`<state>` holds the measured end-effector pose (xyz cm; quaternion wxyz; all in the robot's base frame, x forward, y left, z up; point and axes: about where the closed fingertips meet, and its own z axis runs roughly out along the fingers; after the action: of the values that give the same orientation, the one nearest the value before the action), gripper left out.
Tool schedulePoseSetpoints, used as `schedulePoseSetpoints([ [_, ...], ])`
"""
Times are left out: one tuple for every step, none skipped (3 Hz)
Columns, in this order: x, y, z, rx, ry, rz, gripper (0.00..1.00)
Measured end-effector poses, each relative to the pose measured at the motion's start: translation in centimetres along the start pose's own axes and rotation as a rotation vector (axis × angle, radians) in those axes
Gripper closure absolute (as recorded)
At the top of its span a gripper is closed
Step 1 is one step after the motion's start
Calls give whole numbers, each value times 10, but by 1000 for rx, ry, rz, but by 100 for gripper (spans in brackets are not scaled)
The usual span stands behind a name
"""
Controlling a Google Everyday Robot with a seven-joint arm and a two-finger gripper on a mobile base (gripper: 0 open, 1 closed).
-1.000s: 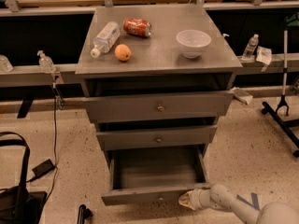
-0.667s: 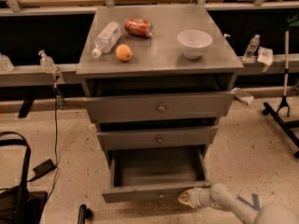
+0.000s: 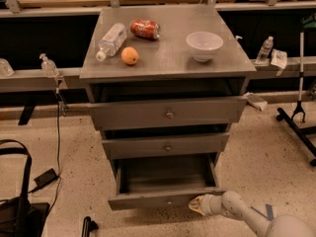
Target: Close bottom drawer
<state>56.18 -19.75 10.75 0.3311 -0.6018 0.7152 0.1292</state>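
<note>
Down near the floor, the bottom drawer (image 3: 148, 200) stands pulled well out of the grey cabinet (image 3: 94, 90). Its slim, flat front panel carries one small round knob (image 3: 169, 200) at the centre, and the dark, boxy inside is open to view from above. The robot's hand (image 3: 197, 205) sits at the right end of that front panel, just in front of it. It is a pale, rounded tip on a smooth, light grey, tube-like arm (image 3: 256, 220) that comes in from the lower right corner. Whether the hand is open or closed cannot be told, and nothing can be seen held in it; contact with the panel cannot be confirmed either.

Above, the middle drawer (image 3: 167, 146) and the wider top drawer (image 3: 168, 113) have the same matte grey fronts with small round knobs, and both sit slightly proud of the frame.

On the flat, dull metal worktop (image 3: 168, 65) a clear plastic bottle (image 3: 111, 40) lies on its side, with a red can (image 3: 144, 28) lying beside it. A round orange (image 3: 130, 56) is just in front of the bottle. A smooth white bowl (image 3: 204, 45) stands upright well to the right. The floor (image 3: 261, 147) is pale and speckled.
</note>
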Motion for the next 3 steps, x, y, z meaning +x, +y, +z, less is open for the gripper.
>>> schedulePoseSetpoints([
  [2, 6, -8, 24, -7, 20, 100],
  [-1, 18, -20, 36, -12, 30, 100],
  [-3, 20, -20, 68, -24, 38, 100],
])
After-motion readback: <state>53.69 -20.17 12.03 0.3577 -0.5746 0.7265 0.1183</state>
